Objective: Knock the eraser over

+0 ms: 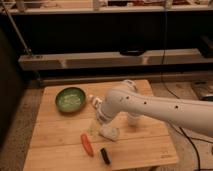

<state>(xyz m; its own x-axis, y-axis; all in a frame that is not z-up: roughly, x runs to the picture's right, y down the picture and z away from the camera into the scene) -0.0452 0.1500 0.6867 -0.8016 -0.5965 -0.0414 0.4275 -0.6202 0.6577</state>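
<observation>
Eraser (105, 156) sits nr the table's (145, 146) front edge, just right of the orange stick (87, 144), below & apart from your gripper (98, 125), by the whitish wrapper (109, 133). Can't tell if it's open. Arm reaches in from right, wrist angled down

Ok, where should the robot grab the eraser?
Across its long sides, around the middle, coming from above: the eraser is a narrow block, and the carrot lies close beside it. The gripper is farther back, by the wrapper.
</observation>
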